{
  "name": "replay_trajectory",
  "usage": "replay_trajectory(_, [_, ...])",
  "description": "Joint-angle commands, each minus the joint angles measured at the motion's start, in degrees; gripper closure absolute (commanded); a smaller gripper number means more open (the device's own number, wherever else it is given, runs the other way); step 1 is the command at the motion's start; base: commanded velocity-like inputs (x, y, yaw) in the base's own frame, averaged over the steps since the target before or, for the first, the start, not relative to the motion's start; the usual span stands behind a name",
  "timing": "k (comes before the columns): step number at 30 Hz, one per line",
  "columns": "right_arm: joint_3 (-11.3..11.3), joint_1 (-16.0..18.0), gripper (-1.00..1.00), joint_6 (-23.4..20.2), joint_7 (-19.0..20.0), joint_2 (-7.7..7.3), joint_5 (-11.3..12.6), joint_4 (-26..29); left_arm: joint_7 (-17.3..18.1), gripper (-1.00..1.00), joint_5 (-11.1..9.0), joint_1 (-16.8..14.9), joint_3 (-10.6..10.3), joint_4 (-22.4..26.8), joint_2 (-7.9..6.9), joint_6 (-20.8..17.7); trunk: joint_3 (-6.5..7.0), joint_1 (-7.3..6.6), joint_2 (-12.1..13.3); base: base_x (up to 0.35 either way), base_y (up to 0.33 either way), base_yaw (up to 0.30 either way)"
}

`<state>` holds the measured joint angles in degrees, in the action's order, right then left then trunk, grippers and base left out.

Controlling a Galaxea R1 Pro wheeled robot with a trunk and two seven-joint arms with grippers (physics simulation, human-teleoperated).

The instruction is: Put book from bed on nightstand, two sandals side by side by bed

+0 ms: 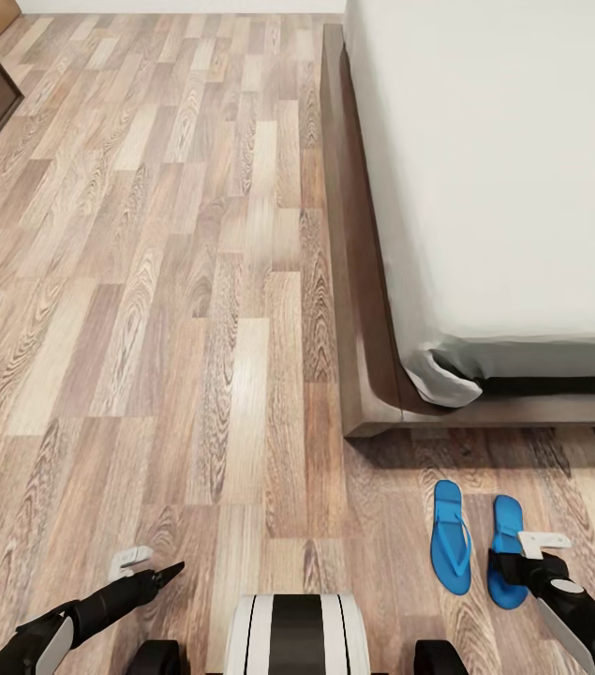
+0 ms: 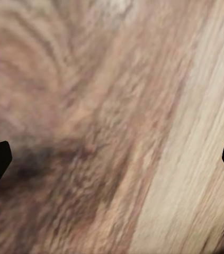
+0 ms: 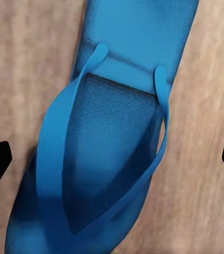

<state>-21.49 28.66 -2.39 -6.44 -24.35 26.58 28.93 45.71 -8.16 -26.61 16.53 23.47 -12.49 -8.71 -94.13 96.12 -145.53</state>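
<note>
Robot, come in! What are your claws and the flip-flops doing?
Both claws open. Right claw over one sandal; other sandal beside it, near bed. Nothing blocking.

Bright even light, blurry wrist views

Two blue sandals lie on the floor: one [image 1: 451, 548] just beside the right pincer [image 1: 513, 567], the other [image 1: 506, 544] directly under it. One bed [image 1: 372, 309] stands beyond that pincer. Two pincers are counted, the left pincer [image 1: 152, 567] well apart from both sandals.
</note>
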Motion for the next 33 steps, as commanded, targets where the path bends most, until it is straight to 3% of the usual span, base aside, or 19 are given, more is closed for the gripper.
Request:
replay_trajectory(1, [-0.48, 0.01, -1.0, -0.25, -0.5, -0.09, 0.4, 0.15, 0.26, -1.0, -0.37, -0.02, 0.17, 0.0, 0.01, -0.6, -0.03, -0.01, -0.01, 0.0, 0.0, 0.0])
replay_trajectory(23, [-0.5, 0.0, -1.0, -0.25, -0.5, -0.09, 0.4, 0.17, 0.27, -1.0, -0.37, -0.02, 0.18, 0.0, 0.01, -0.61, -0.03, -0.01, -0.01, 0.0, 0.0, 0.0])
replay_trajectory(33, [-0.48, 0.01, -1.0, -0.25, -0.5, -0.09, 0.36, 0.25, 0.25, -1.0, -0.37, -0.02, 0.17, 0.0, 0.01, -0.61, 2.18, -0.27, 0.12, 0.0, 0.0, 0.0])
